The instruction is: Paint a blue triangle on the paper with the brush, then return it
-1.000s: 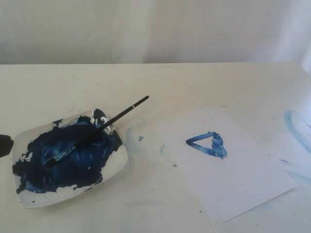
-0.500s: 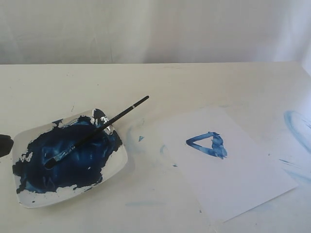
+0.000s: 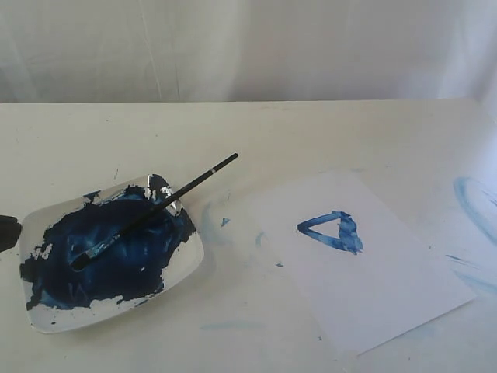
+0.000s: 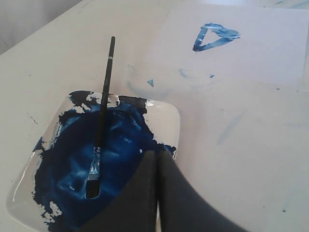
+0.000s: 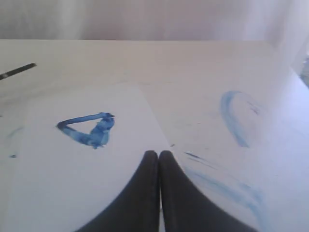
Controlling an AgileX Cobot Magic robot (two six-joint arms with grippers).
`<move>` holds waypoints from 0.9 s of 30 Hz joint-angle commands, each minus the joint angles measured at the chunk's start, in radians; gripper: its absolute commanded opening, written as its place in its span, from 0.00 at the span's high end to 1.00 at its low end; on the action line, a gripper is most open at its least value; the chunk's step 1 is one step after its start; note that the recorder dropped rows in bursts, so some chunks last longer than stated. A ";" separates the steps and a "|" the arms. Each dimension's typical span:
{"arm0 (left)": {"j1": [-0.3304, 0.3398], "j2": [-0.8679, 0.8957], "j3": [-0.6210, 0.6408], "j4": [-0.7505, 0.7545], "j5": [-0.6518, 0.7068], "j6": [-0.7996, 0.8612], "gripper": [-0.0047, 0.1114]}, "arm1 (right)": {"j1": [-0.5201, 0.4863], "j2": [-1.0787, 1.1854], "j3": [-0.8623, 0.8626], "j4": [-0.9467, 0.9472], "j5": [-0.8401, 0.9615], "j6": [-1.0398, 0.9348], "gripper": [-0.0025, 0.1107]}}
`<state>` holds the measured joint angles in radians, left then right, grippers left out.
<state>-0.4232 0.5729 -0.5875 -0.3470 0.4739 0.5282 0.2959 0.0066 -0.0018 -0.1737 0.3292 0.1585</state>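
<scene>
One streaky blue triangle (image 3: 346, 231), one corner filled, marks the paper (image 3: 373, 287).

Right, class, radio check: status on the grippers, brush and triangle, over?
Left gripper shut, empty, near dish. Right gripper shut, empty. Brush lying in dish, returned; blue triangle done on paper. Only pale smears on table, nothing blocking.

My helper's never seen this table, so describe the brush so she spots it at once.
On the table's left sits a white dish smeared dark blue. The brush lies slanted across it, bristles in the paint, black handle poking past the far rim. Nothing else there is long and thin.
</scene>
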 commanded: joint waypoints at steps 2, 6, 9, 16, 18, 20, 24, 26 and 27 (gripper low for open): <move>0.003 -0.008 0.005 -0.006 0.004 -0.002 0.96 | -0.174 -0.007 0.002 -0.006 -0.003 -0.062 0.98; 0.003 -0.008 0.005 -0.006 0.004 -0.002 0.96 | -0.244 -0.007 0.002 0.015 -0.005 -0.103 0.98; 0.003 -0.008 0.005 -0.006 0.004 -0.002 0.96 | -0.251 -0.007 0.002 0.034 -0.005 -0.145 0.98; 0.003 -0.008 0.005 -0.006 0.004 -0.002 0.96 | -0.203 -0.007 0.002 0.174 -0.015 -0.181 0.98; 0.003 -0.008 0.005 -0.006 0.004 -0.002 0.96 | -0.155 -0.007 0.002 0.181 -0.015 -0.181 0.98; 0.003 -0.008 0.005 -0.006 0.004 -0.002 0.96 | -0.098 -0.007 0.002 0.183 -0.015 -0.181 0.98; 0.003 -0.008 0.005 -0.006 0.004 -0.002 0.96 | -0.058 -0.007 0.002 0.183 -0.015 -0.181 0.98; 0.003 -0.008 0.005 -0.006 0.004 -0.002 0.96 | -0.058 -0.007 0.002 0.181 -0.015 -0.181 0.98; 0.003 -0.008 0.005 -0.006 0.004 -0.002 0.96 | -0.058 -0.007 0.002 0.181 -0.015 -0.181 0.98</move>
<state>-0.4232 0.5729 -0.5875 -0.3470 0.4739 0.5282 0.2328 0.0066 -0.0018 0.0000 0.3288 -0.0119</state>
